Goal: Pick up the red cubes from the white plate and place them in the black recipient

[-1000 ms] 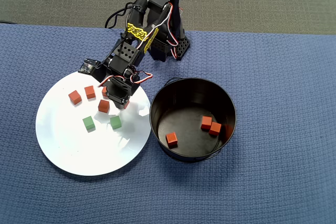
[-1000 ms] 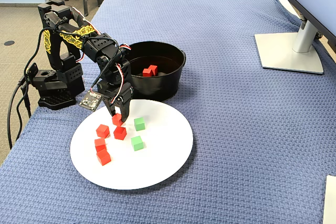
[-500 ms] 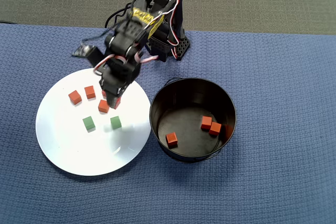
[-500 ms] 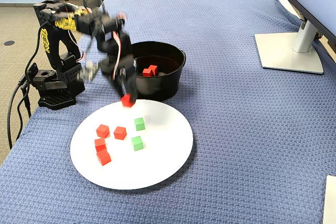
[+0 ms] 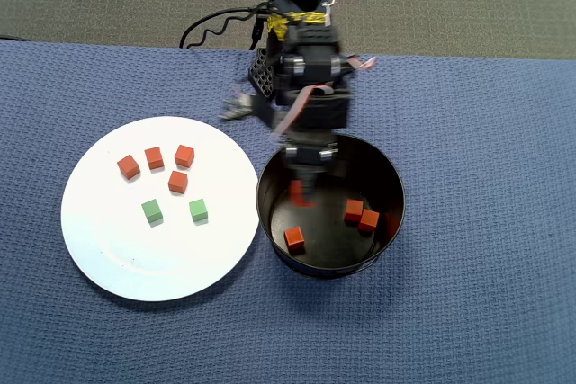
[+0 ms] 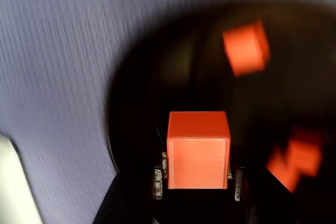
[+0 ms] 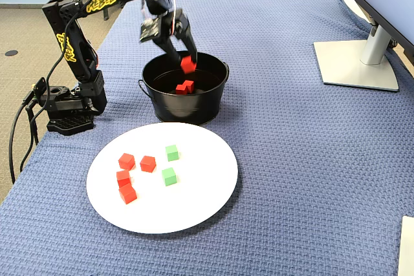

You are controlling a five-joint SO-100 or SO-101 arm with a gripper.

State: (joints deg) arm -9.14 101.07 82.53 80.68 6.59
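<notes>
Red cube (image 6: 198, 149) sits clamped btw my two fingertips, my claw (image 7: 187, 64) grasping it w/ a finger on each side. Claw hangs above the open mouth of the black pot (image 5: 391, 177), cube clear of the pot floor. Three more red cubes (image 5: 293, 238) lie on the pot bottom below me. On the white plate (image 7: 200, 205), beside the pot, four red cubes (image 7: 148, 163) rest near two green cubes (image 7: 171, 152). All on blue cloth (image 7: 304, 159).

Black arm (image 7: 71, 37), yellow lattice markings
</notes>
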